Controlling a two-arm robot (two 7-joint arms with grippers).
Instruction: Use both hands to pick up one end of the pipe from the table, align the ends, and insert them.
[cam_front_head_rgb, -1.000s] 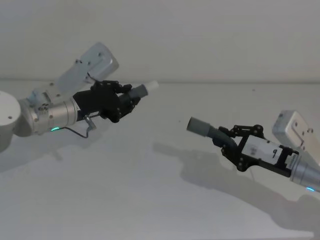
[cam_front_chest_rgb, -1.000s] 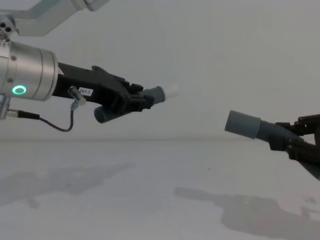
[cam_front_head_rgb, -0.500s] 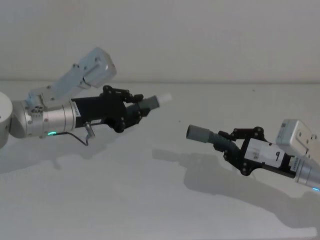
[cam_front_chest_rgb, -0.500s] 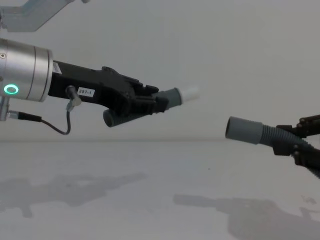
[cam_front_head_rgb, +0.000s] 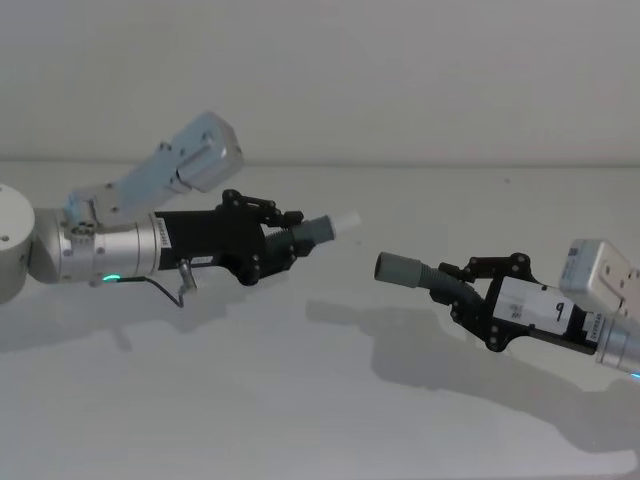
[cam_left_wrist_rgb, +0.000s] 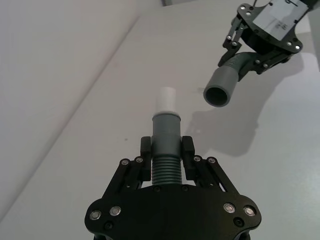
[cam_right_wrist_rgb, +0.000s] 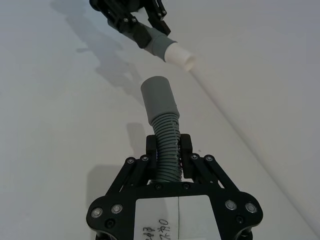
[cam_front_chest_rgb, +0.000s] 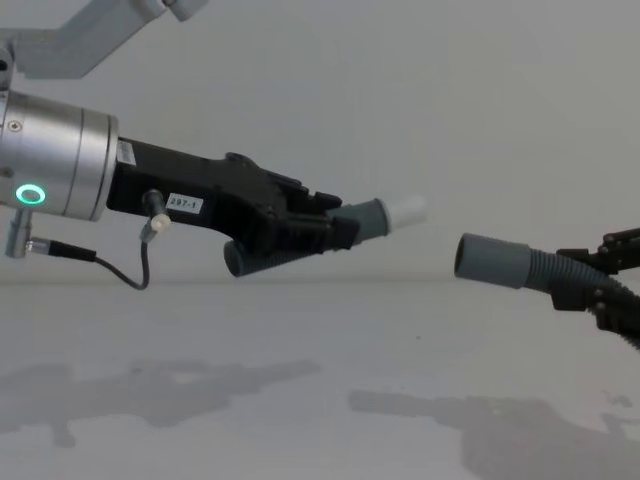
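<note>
Across the matte white table (cam_front_head_rgb: 300, 430) lie grey shadows (cam_front_head_rgb: 430, 350); white wall (cam_front_head_rgb: 400, 60) behind.

Two pipe pieces: white-tipped piece (cam_front_head_rgb: 318, 228), collared piece (cam_front_head_rgb: 408, 270). Two end effectors: left end effector (cam_front_head_rgb: 287, 240), right end effector (cam_front_head_rgb: 453, 288). One table (cam_front_head_rgb: 300, 410).

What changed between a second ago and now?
The left tool carried its white-tipped piece rightward, closing most of the gap to the collared piece. The right tool shifted only slightly. Both pieces stayed clamped, aloft and unjoined.
</note>
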